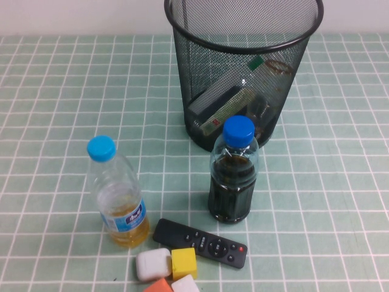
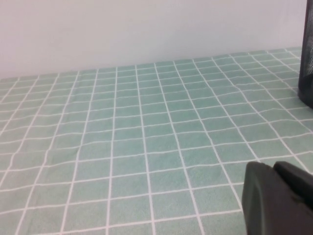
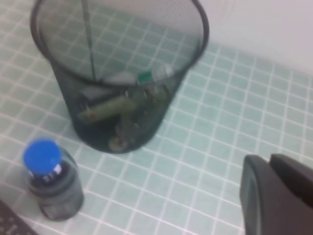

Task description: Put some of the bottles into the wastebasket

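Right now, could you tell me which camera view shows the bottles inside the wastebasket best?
The high view: through the wastebasket mesh, the bottles lie slanted, green-and-red label visible. The right wrist view shows them blurrier, with the right pincer low in the corner. The left wrist view shows only the bin's edge and the left pincer.

A staged tabletop, likely a lab. A green checked cloth (image 1: 55, 109) meets a bare white wall (image 1: 79, 15) (top of frame). Blocks (image 1: 183, 263) and a remote (image 1: 200, 243) lie at bottom centre.

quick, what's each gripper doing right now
left gripper: holding nothing, low over the green checked tablecloth.
right gripper: holding nothing, well short of the black wire-mesh wastebasket.
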Controlling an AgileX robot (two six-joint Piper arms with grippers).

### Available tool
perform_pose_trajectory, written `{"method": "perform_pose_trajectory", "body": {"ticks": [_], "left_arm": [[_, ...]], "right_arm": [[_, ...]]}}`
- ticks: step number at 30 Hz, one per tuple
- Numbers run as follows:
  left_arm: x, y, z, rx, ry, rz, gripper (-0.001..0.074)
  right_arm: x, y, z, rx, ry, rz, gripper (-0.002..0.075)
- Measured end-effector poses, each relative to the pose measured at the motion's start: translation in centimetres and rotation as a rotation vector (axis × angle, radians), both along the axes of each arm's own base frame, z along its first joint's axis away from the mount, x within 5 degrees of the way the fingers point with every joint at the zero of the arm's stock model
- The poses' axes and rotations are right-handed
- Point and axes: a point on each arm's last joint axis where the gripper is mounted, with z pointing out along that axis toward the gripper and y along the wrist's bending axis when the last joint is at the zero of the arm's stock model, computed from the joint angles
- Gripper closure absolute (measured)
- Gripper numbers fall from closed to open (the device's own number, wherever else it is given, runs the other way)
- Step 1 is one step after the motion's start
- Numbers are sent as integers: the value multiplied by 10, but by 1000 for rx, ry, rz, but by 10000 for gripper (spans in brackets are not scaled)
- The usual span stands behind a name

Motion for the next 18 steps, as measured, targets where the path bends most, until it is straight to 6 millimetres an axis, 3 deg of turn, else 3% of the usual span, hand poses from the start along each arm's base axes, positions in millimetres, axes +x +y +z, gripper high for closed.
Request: {"method": "perform_pose_trajectory", "body": {"ticks": [4,9,13,18], "left_arm": [[0,0,0,0,0,1,737],[0,0,0,0,2,1,737],[-1,-1,-5,7,59,-8,737],[-4,-2,-18,16,195,-29,737]], "right_arm": [[-40,-25,-27,-9,-121,-22,729],[-87,-48,-95,-56,-353,-110,729],[-99,-55,-162,-63,-523,-201,729],[-102,-59,-245,-61,-602,-276,729]]}}
